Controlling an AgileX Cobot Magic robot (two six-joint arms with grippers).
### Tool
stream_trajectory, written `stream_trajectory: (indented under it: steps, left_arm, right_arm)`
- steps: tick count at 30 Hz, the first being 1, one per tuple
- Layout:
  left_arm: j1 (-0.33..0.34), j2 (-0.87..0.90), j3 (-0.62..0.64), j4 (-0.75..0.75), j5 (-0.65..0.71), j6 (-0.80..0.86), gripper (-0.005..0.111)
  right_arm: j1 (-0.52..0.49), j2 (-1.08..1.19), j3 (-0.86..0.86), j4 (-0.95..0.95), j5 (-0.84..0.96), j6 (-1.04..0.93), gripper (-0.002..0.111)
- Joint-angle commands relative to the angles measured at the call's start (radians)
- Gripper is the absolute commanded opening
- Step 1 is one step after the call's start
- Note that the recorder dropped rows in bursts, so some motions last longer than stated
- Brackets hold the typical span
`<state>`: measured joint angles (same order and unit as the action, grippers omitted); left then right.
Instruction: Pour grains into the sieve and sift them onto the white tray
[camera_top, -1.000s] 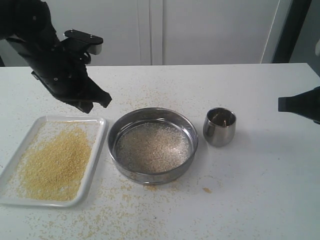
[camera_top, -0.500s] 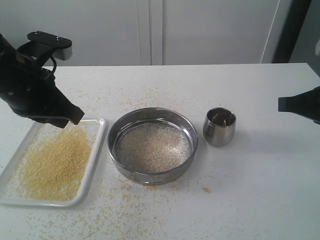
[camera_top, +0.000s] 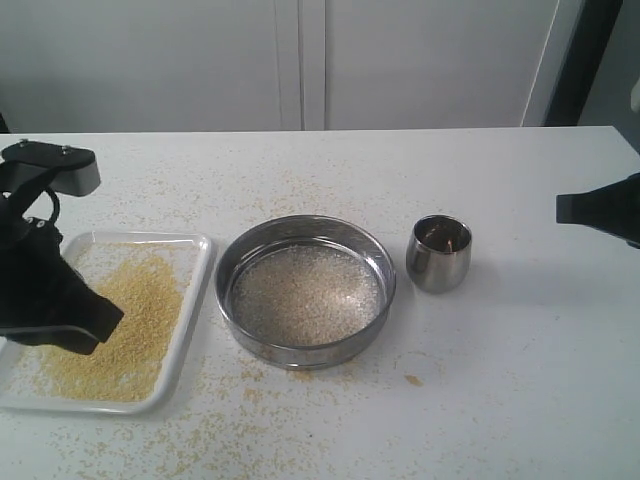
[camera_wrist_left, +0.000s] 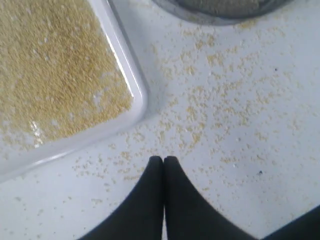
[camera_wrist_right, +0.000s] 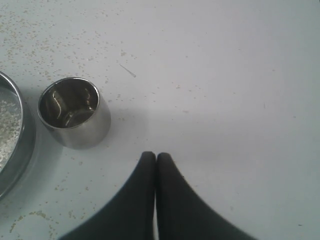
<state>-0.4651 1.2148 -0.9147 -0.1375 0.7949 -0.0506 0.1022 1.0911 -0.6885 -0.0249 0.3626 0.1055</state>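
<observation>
Hanging near the white tray (camera_wrist_left: 141, 100), the left gripper (camera_wrist_left: 163, 160) is closed, empty; right gripper (camera_wrist_right: 152, 156) likewise, near the cup (camera_wrist_right: 75, 114).

Left arm (camera_top: 45, 290) matte black, bulky; grey-ended camera block (camera_top: 60, 165); fingers (camera_wrist_left: 145, 205) smooth, tapered, black

The table (camera_top: 520, 330) bears white tray (camera_top: 196, 300), sieve (camera_top: 300, 353), steel cup (camera_top: 439, 255), stray grains (camera_top: 412, 380).

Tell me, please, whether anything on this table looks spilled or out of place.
Yes: loose grains are scattered over the bare table, thickest on the near side of the tray and the sieve, outside both. The main heap lies in the tray, and the steel cup stands upright.
</observation>
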Motion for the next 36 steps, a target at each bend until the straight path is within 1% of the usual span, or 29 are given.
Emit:
stream_trajectory:
  steps: [1,4,7,9,14,15,18,19,21,24,26,28,30,33,34,36]
  left_arm:
    - [-0.005,-0.016,0.008,-0.018,0.055,0.003,0.000]
    - [-0.005,-0.016,0.008,-0.011,0.071,0.051,0.000]
    - [-0.005,-0.016,0.008,-0.011,0.087,0.142,0.000]
    - [-0.005,-0.027,0.008,-0.008,0.083,0.164,0.000]
    - [-0.005,-0.155,0.039,0.040,-0.045,0.164,0.000]
    - [-0.005,-0.210,0.055,0.049,-0.072,0.164,0.000]
    - [-0.005,-0.289,0.089,0.052,-0.096,0.213,0.000]
    - [0.005,-0.315,0.104,0.052,-0.099,0.230,0.000]
    - [0.048,-0.393,0.149,0.052,-0.101,0.231,0.000]
    - [0.153,-0.494,0.236,0.052,-0.221,0.231,0.000]
    - [0.192,-0.561,0.287,0.051,-0.287,0.231,0.000]
    - [0.211,-0.633,0.341,0.051,-0.343,0.231,0.000]
    - [0.215,-0.694,0.383,0.051,-0.402,0.245,0.000]
    - [0.228,-0.782,0.419,0.041,-0.428,0.246,0.000]
    - [0.248,-0.817,0.435,0.041,-0.428,0.246,0.000]
    - [0.276,-0.829,0.447,0.041,-0.426,0.232,0.000]
  right_arm:
    - [-0.004,-0.006,0.004,-0.003,-0.013,0.004,0.000]
    - [-0.004,-0.006,0.004,-0.003,-0.013,0.004,0.000]
    - [-0.004,-0.006,0.004,-0.003,-0.013,0.004,0.000]
    - [-0.004,-0.006,0.004,-0.003,-0.013,0.004,0.000]
    - [-0.004,-0.006,0.004,-0.003,-0.013,0.004,0.000]
    - [-0.004,-0.006,0.004,-0.003,-0.013,0.004,0.000]
    - [-0.004,-0.006,0.004,-0.003,-0.013,0.004,0.000]
    - [-0.004,-0.006,0.004,-0.003,-0.013,0.004,0.000]
    - [-0.004,-0.006,0.004,-0.003,-0.013,0.004,0.000]
    - [-0.004,-0.006,0.004,-0.003,-0.013,0.004,0.000]
    - [-0.004,-0.006,0.004,-0.003,-0.013,0.004,0.000]
    - [-0.004,-0.006,0.004,-0.003,-0.013,0.004,0.000]
    - [-0.004,-0.006,0.004,-0.003,-0.013,0.004,0.000]
    - [-0.004,-0.006,0.004,-0.003,-0.013,0.004,0.000]
    - [-0.004,-0.006,0.004,-0.003,-0.013,0.004,0.000]
    - [-0.004,-0.006,0.004,-0.003,-0.013,0.004,0.000]
